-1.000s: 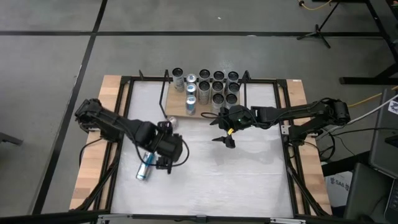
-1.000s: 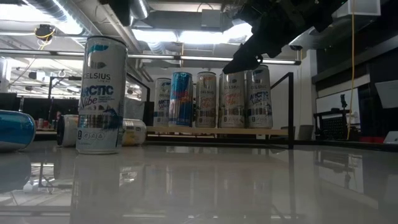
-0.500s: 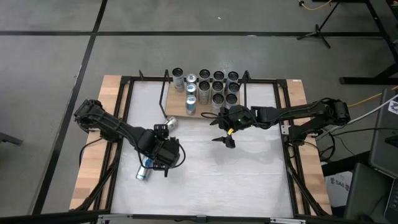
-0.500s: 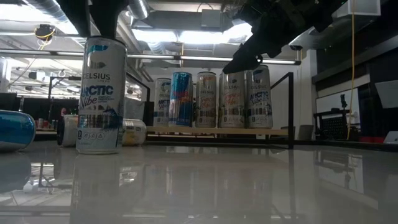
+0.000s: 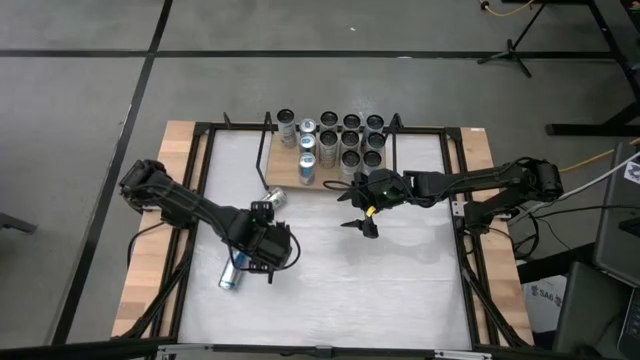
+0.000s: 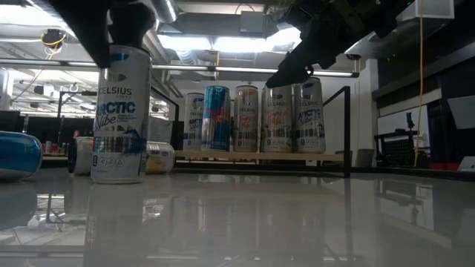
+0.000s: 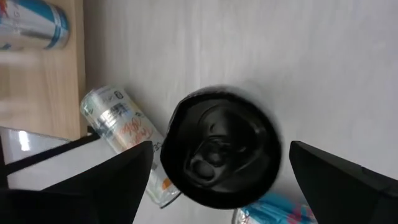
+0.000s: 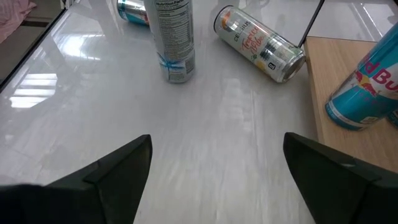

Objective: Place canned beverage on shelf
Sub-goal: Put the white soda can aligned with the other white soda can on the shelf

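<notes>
Standing upright on the white worktop (image 5: pixel 400 280), the silver Celsius can (image 6: pixel 119 111) sits well in front of the shelf (image 5: pixel 283 172), directly under my left pincer (image 5: pixel 262 250), whose fingers (image 7: pixel 87 186) are spread wide either side of the can's dark top. Beside that can lie a blue can (image 5: pixel 231 273) and a tipped can (image 5: pixel 273 198). My right pincer (image 5: pixel 362 224), also spread, hovers just before the shelf's row of cans (image 5: pixel 340 140)

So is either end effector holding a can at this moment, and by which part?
Nothing is held. The left end effector hangs open above the upright can, fingers either side of its top; the right end effector is open over bare table.
</notes>
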`<state>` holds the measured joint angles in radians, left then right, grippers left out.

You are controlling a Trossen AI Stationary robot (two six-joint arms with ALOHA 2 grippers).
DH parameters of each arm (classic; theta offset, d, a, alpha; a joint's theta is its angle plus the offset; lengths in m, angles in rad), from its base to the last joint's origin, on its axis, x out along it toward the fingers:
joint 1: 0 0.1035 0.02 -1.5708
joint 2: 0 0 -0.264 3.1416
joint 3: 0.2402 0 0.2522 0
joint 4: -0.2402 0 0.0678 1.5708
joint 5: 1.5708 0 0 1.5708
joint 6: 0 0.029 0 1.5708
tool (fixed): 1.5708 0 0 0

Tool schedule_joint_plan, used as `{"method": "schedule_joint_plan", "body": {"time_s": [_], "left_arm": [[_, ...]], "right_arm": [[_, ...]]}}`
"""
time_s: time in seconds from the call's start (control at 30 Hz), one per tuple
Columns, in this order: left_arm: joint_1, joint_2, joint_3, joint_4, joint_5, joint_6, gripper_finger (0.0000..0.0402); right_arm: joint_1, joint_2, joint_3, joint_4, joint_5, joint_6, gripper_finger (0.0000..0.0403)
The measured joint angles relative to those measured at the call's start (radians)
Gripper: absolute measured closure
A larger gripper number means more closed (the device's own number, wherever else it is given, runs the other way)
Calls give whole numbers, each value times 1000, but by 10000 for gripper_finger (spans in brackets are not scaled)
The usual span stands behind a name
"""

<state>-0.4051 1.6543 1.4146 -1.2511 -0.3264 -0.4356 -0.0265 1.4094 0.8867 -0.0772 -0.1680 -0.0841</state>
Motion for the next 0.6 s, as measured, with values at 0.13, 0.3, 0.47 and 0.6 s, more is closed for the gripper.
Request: {"method": "schedule_joint_plan", "body": {"time_s": [0.13,0.3,0.47,0.6], "left_arm": [[9,0,-34,11,0,-6,34],[11,0,-55,33,0,-6,34],[11,0,-55,40,0,-6,34],[11,0,-55,52,0,-6,34]], "right_arm": [[0,0,0,0,0,0,52],[0,0,0,0,0,0,52],[0,0,0,0,0,0,52],[0,0,0,0,0,0,52]]}}
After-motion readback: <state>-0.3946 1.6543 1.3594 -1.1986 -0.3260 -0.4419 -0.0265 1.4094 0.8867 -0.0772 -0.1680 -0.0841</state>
